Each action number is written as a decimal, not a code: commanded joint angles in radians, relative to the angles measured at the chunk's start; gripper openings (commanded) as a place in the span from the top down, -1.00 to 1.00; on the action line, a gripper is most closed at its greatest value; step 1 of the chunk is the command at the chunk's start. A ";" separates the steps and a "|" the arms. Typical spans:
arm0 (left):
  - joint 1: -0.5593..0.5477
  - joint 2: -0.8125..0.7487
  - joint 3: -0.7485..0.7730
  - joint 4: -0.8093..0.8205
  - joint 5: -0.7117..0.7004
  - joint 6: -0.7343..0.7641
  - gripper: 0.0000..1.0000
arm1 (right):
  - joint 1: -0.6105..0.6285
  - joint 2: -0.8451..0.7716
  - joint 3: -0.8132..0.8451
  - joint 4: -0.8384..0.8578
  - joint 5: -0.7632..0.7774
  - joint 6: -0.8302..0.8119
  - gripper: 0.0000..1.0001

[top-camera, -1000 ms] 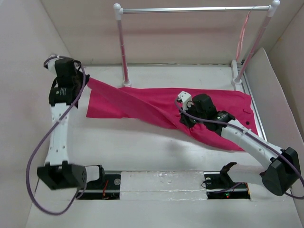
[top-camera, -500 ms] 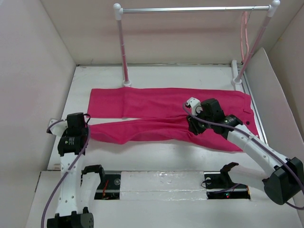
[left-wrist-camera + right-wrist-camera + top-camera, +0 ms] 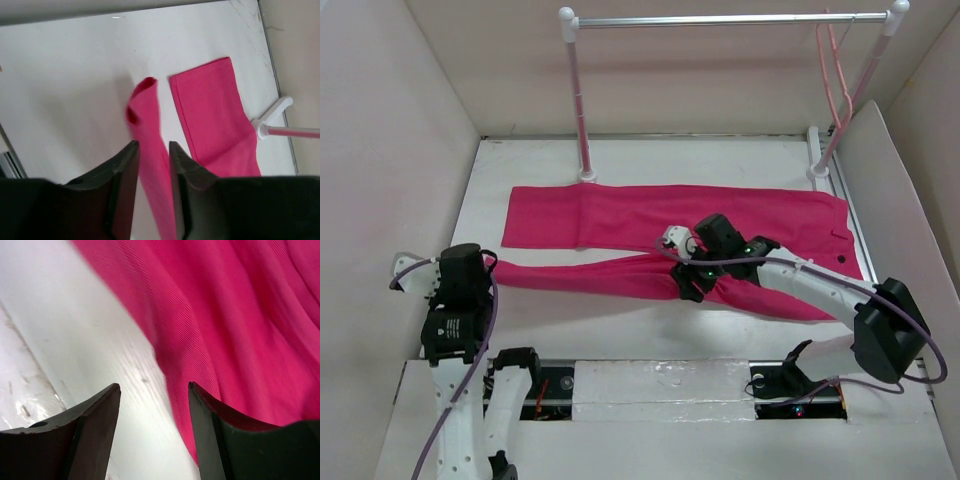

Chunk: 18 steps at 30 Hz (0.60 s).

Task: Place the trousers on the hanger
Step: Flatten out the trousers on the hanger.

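The magenta trousers point(image 3: 720, 215) lie mostly flat on the table, waistband to the right and both legs running left. The near leg point(image 3: 150, 130) is bunched into a narrow strip. Its end is up in the air just past my left gripper point(image 3: 488, 266). In the left wrist view that gripper point(image 3: 153, 144) stands narrowly open, the strip passing under the gap with bare table showing beside it. My right gripper point(image 3: 683, 286) hovers over the middle of the near leg. In its wrist view it point(image 3: 154, 385) is open above the cloth's edge point(image 3: 210, 350), holding nothing. The light-pink hanger point(image 3: 834, 62) hangs at the rail's right end.
The clothes rail point(image 3: 720, 19) spans the back on two posts, the left point(image 3: 580, 100) and the right point(image 3: 850, 100). The left post's foot point(image 3: 272, 112) shows beyond the far leg point(image 3: 212, 115). Walls close in on both sides. Arm bases and a slot point(image 3: 670, 385) line the near edge.
My left arm swung the near leg's end from the far left down to the near left, then parted its jaws. My right gripper slid left along that leg and opened.
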 commanded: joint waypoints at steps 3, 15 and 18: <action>-0.010 -0.078 0.011 -0.076 -0.017 -0.004 0.18 | 0.062 0.048 0.054 0.103 0.028 -0.027 -0.24; -0.010 0.155 -0.126 0.213 0.260 0.196 -0.02 | 0.071 0.131 -0.007 0.155 0.119 0.010 0.80; -0.010 0.288 -0.163 0.269 0.335 0.210 -0.09 | 0.080 0.090 -0.018 0.111 0.111 0.019 1.00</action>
